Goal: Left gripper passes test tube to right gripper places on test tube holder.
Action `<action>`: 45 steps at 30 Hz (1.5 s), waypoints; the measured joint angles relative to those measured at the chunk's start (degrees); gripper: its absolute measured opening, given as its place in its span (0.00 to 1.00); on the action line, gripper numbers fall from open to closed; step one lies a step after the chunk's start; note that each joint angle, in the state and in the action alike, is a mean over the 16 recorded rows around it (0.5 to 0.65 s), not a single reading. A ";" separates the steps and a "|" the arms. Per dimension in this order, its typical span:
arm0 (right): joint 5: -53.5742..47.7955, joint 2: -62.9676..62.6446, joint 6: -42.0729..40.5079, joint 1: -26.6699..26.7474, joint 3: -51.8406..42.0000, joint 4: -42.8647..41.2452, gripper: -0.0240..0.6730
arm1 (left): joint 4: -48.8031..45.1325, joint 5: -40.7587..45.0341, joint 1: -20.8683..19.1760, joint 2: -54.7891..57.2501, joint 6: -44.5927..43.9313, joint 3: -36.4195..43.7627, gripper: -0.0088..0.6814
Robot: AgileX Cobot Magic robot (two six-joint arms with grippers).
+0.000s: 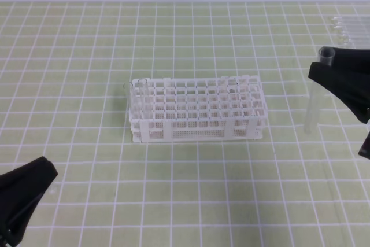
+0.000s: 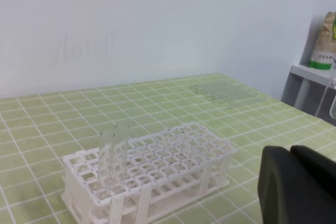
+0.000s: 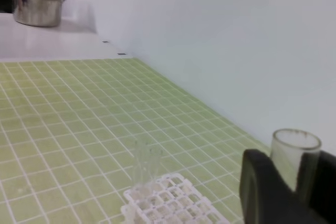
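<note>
The test tube [image 1: 313, 108] hangs upright at the right of the exterior view, to the right of the holder, with its rounded end just above the mat. My right gripper [image 1: 325, 73] is shut on it just below the open rim, and the right wrist view shows that rim [image 3: 295, 141] standing between the black fingers [image 3: 261, 184]. The test tube holder [image 1: 196, 130], a white lattice rack, stands at the middle of the mat. At the bottom left, well away from the rack, my left gripper [image 1: 36, 179] is shut and holds nothing; its fingers [image 2: 286, 179] fill the lower right of the left wrist view.
Two clear tubes [image 2: 113, 156] stand upright in the holder's left end. A group of several like tubes [image 1: 348, 27] lies flat on the mat at the far right back. A green gridded mat [image 1: 185, 201] covers the table; a wall runs behind it.
</note>
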State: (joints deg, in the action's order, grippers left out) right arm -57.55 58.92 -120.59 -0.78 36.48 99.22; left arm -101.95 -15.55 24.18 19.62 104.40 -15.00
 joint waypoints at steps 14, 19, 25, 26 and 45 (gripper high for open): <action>12.55 0.00 3.57 1.55 3.15 -1.89 0.18 | -0.11 0.17 0.00 -0.05 0.06 0.00 0.01; 23.51 0.28 12.51 6.11 7.56 -8.07 0.18 | 0.01 0.16 0.01 -0.09 0.07 0.00 0.01; 38.93 2.67 35.91 16.11 13.85 -25.36 0.18 | 0.50 0.00 0.02 -0.27 0.09 0.00 0.01; 41.85 3.37 41.06 18.11 14.68 -29.33 0.18 | 0.50 0.01 0.01 -0.23 0.09 0.00 0.01; 90.82 27.98 103.13 43.26 18.96 -81.34 0.18 | 0.16 1.55 0.01 -0.08 -1.11 0.81 0.01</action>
State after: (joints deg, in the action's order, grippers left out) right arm 33.27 86.91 -17.46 42.48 55.44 17.87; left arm -101.79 -14.00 24.18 19.53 103.29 -14.19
